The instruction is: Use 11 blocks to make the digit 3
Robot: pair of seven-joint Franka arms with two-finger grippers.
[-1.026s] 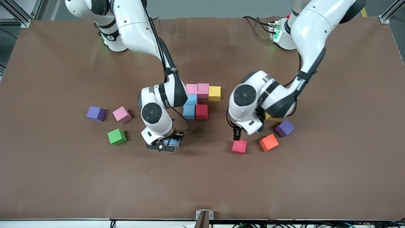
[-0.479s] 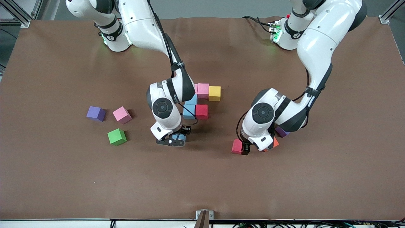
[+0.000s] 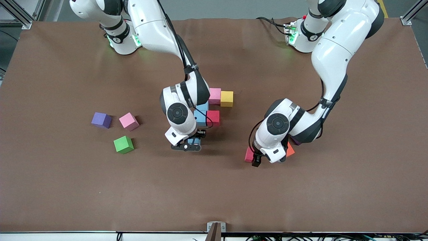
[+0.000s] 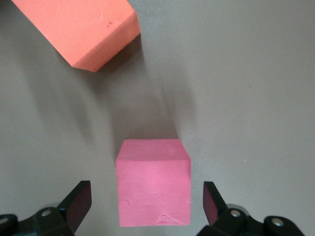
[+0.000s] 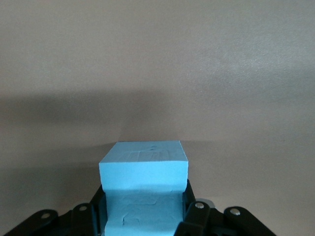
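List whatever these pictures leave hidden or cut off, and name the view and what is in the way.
- Purple cube, front view: nearly all hidden by the left arm's wrist.
- Orange cube, front view: mostly hidden by the same wrist; left wrist view cuts it at the edge.
- Started figure of cubes, front view: the right arm covers its pink and light blue end.
- Light blue cube in the right gripper: lower part cut off.

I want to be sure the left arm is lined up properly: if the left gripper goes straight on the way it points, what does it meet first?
Probably the pink block: the left gripper is open, one finger on either side of it.
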